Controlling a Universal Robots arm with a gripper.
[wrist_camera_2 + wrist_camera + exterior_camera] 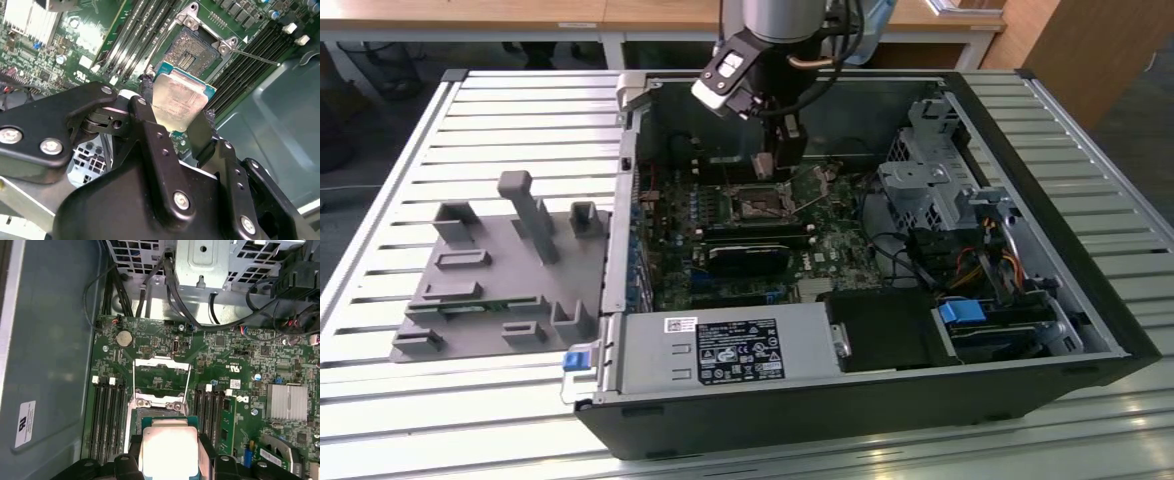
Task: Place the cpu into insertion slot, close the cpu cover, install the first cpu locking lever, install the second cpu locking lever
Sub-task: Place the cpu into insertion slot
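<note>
1. End effector (pixel 774 165) hangs from the arm inside the open computer case (pixel 787 420), its tip just above the insertion slot (pixel 761 203) on the green motherboard (pixel 734 255). The case lies on its side on a desk (pixel 520 110) of pale metal slats. A grey moulded fixture (pixel 494 270) sits on the slats at the exterior view's left, just beside the case. Beyond the desk stand wooden worktops on white legs (pixel 480 15), with a brown wooden panel (pixel 1087 50) at the exterior view's right.
2. In the second wrist view, the black fingers (pixel 200 132) are clamped on opposite edges of the cpu (pixel 179 102), silver face showing, held clear of the board. The insertion slot (pixel 192 52) lies bare inside its metal rim, contacts exposed. A thin locking lever (pixel 255 56) juts from one corner, and long memory slots (pixel 145 30) run alongside.
3. In the first wrist view, the cpu (pixel 169 450) sits gripped between the fingers (pixel 207 457), with the insertion slot (pixel 160 412) partly seen just past it. The cpu cover (pixel 162 375) is flipped open, away from the slot and toward a round coin cell (pixel 124 338). Grey case metal (pixel 50 340) borders the board, and black cables (pixel 170 285) trail from a drive cage (pixel 210 260).
</note>
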